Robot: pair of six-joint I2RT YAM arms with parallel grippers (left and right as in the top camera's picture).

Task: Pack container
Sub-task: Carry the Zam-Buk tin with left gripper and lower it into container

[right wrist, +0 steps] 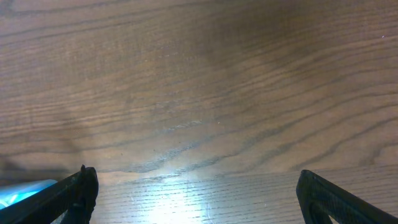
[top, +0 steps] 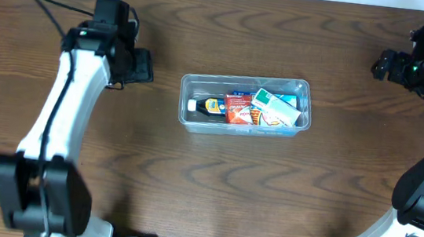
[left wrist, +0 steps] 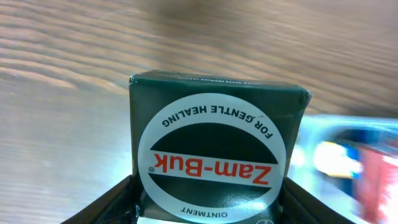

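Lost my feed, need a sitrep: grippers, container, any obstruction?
Left gripper shut on Zam-Buk box, left of container. Right gripper open, empty. Container partly filled. Nothing between box and container.

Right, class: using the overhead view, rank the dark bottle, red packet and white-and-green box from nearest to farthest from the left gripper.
1. The dark bottle, at the container's left end, closest to the left gripper, which holds the Zam-Buk box.
2. The red packet, mid-container.
3. The white-and-green box, toward the right end.
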